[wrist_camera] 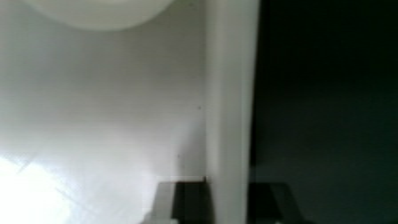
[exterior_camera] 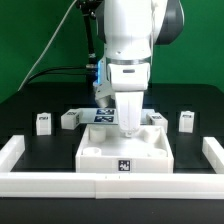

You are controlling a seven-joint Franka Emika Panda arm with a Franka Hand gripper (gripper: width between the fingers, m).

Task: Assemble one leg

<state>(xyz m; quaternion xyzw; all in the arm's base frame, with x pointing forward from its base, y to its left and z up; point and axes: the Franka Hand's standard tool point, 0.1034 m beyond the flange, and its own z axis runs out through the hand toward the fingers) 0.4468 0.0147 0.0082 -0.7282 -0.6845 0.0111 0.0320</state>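
Note:
Several small white legs with tags stand on the black table behind the tabletop: two at the exterior view's left (exterior_camera: 43, 122) (exterior_camera: 70, 119) and two at its right (exterior_camera: 158, 118) (exterior_camera: 186, 121). The large flat white tabletop (exterior_camera: 100, 152) lies in the middle. My gripper (exterior_camera: 130, 122) points straight down at the tabletop's far edge. In the wrist view the dark fingers (wrist_camera: 185, 205) stand on either side of the tabletop's white edge strip (wrist_camera: 228, 100) and touch it. No leg shows in the wrist view.
The marker board (exterior_camera: 100, 115) lies behind the tabletop, partly hidden by the arm. Long white border bars run along the front (exterior_camera: 110, 186), the exterior view's left (exterior_camera: 10, 152) and its right (exterior_camera: 213, 152). A round corner hole (wrist_camera: 98, 10) shows in the tabletop.

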